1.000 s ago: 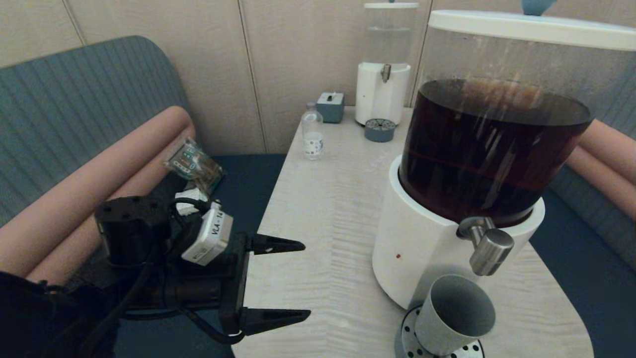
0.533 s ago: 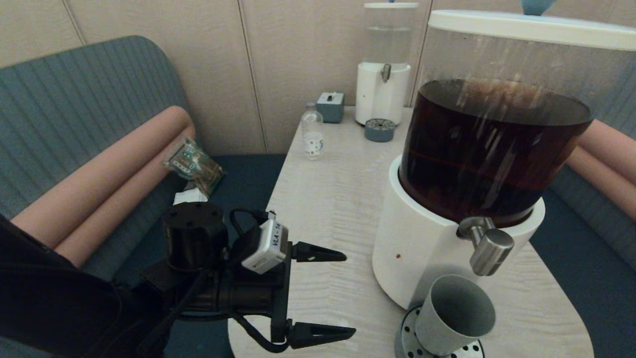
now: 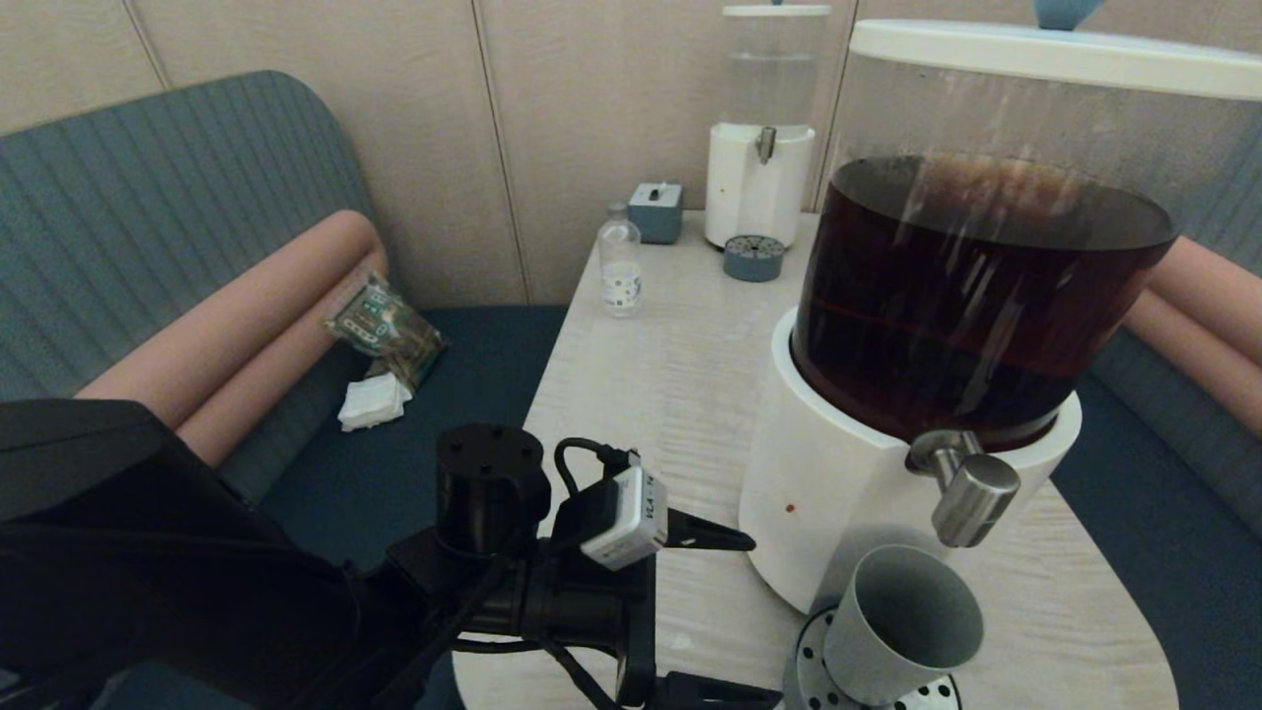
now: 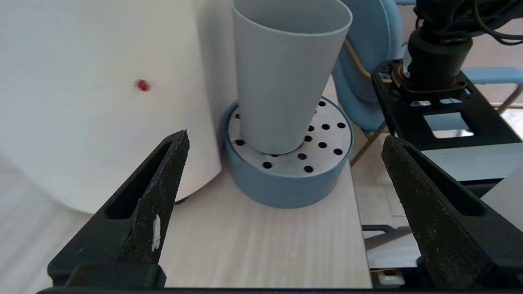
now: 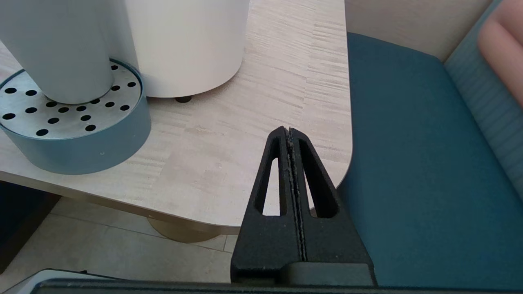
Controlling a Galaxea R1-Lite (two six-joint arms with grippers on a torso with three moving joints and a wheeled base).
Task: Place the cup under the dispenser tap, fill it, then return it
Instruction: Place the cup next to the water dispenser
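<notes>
The grey cup (image 3: 902,624) stands upright on the round perforated drip tray (image 3: 813,661), directly below the steel dispenser tap (image 3: 969,491) of the big white-based dispenser (image 3: 838,493) holding dark brown liquid. My left gripper (image 3: 759,616) is open, level with the cup and a short way to its left, fingers spread wide. In the left wrist view the cup (image 4: 286,73) sits ahead between the open fingers (image 4: 163,179), untouched, on the tray (image 4: 286,179). My right gripper (image 5: 289,132) is shut and empty near the table's right front corner, out of the head view.
A small clear bottle (image 3: 620,261), a grey box (image 3: 656,210), and a small clear-liquid dispenser (image 3: 761,148) with its own drip tray (image 3: 753,258) stand at the table's far end. Blue bench seats flank the table (image 3: 641,394); a packet (image 3: 383,327) lies on the left seat.
My left arm has moved right and down over the table's near end, bringing the open gripper close to the cup. The cup and dispenser have not moved.
</notes>
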